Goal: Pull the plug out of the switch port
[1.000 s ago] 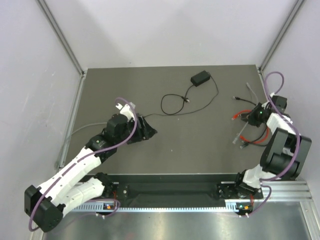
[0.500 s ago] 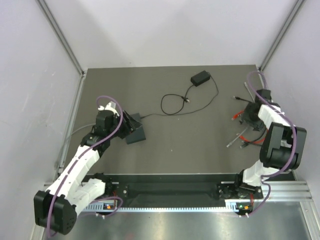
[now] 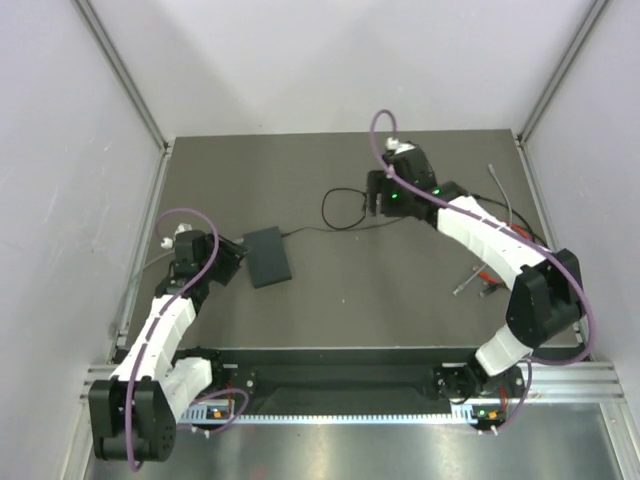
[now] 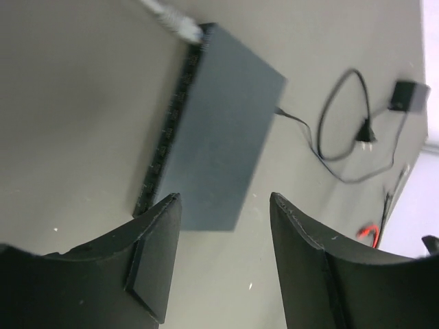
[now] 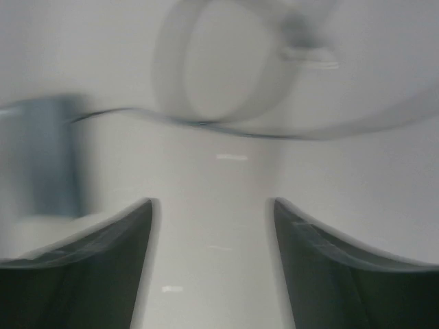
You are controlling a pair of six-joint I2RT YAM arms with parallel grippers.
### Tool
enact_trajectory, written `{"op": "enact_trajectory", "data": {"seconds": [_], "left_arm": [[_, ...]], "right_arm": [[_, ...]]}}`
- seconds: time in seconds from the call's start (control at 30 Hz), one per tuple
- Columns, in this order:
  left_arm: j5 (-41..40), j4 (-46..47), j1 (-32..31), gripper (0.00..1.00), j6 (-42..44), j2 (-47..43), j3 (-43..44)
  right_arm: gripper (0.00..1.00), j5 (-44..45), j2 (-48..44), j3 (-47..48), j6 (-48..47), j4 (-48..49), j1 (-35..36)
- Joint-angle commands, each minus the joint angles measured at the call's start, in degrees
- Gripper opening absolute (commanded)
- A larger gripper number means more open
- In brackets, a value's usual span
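Left claw point(image 4: 223, 205), the nearer one, jaws apart, faces the flat matte-black rectangular switch point(image 4: 219, 137) just ahead; its long axis runs away, pale grey plug point(image 4: 180, 24) at the far corner.

You have the flat matte-black switch box point(image 3: 268, 256) lying on the dark grey table mat point(image 3: 350, 300), left of centre. The left gripper point(image 3: 235, 265) sits just left of it. The thin black cord loop point(image 3: 345, 210) lies behind it to the right, and the loose red and grey cables point(image 3: 485, 280) lie far right.
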Motion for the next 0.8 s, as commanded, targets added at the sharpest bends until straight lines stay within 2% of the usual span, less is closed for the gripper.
{"op": "enact_trajectory", "data": {"seconds": [0.0,0.03,0.1,0.17,0.27,0.5,0.77], "left_arm": [[-1.3,7.3,2.3,0.59,-4.4,3.5,-0.2],[-1.6,7.5,2.9,0.59,-4.9,4.1,-0.2],[-1.5,10.8,4.9,0.59,-6.1,4.5,-1.3],[-1.6,15.9,6.6,0.59,-6.5,4.4,-3.5],[-1.9,20.8,8.3,0.60,-6.2,5.5,-5.3],[0.9,32.8,9.7,0.61,-7.7,14.0,-7.9],[2.1,43.8,10.0,0.59,-9.6,22.7,-8.8]], "right_arm": [[0.58,-18.1,6.4,2.4,9.0,15.3,5.0],[0.52,-22.0,8.1,3.1,10.7,20.4,5.8],[0.37,-25.9,13.5,6.0,14.5,24.8,7.7],[0.30,-29.7,17.0,8.9,16.2,29.4,9.5],[0.27,-33.8,23.5,13.9,19.5,34.3,11.6],[0.18,-36.4,34.9,24.7,19.3,33.3,14.4],[0.14,-38.9,41.5,27.8,16.4,33.3,16.3]]}}
